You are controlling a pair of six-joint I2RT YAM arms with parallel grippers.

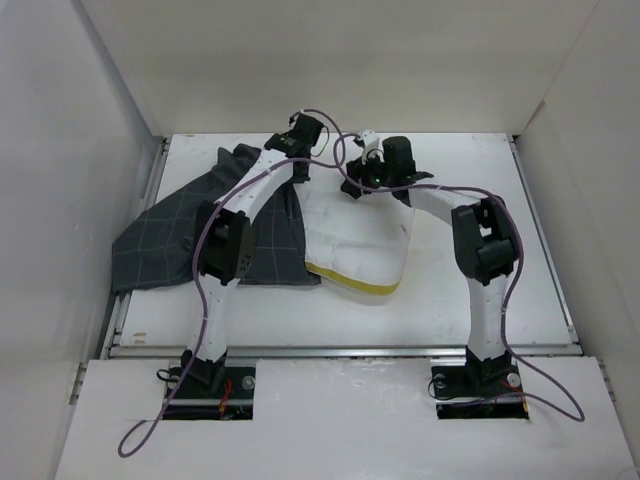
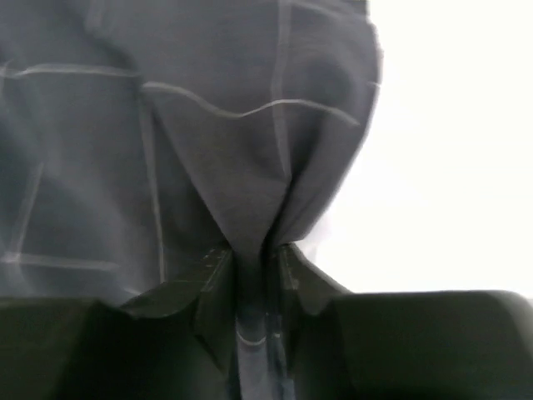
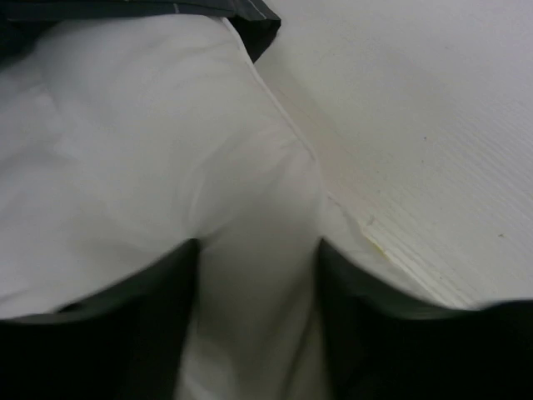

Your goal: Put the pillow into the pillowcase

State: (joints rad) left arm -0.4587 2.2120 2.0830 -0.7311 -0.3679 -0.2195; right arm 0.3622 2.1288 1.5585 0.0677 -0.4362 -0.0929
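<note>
While its two fingers [image 2: 212,279] stand almost together, the left claw [image 2: 250,262] pinches a fold of the pillowcase [image 2: 208,125]. The charcoal cloth rises out of the narrow gap as a tented ridge, with its pale check lines running across the slopes. From above, that claw [image 1: 300,131] sits at the far middle of the worktop [image 1: 450,290], holding the far right corner of the pillowcase [image 1: 170,240]. From there the sack lies spread and rumpled, its long axis running diagonally down to the near left edge of the worktop.

Just beside it, the right claw [image 3: 258,267] is partly closed, its fingers [image 3: 158,287] parted only by the thick wad of white pillow [image 3: 150,142] gripped between them. In the right wrist view a dark hem of the pillowcase [image 3: 125,8] lies over the pillow past the fingertips, and the bare worktop [image 3: 416,125] shows to the right.

Seen from above, the right claw [image 1: 360,180] holds the far edge of the pillow [image 1: 350,235]. The visible part of the pillow reaches from the claw toward the arm bases. Its yellow band [image 1: 355,284] runs left to right along the near edge and curls up at the right corner. The pillow's left side touches the pillowcase, and I cannot tell how much of it is inside.
</note>
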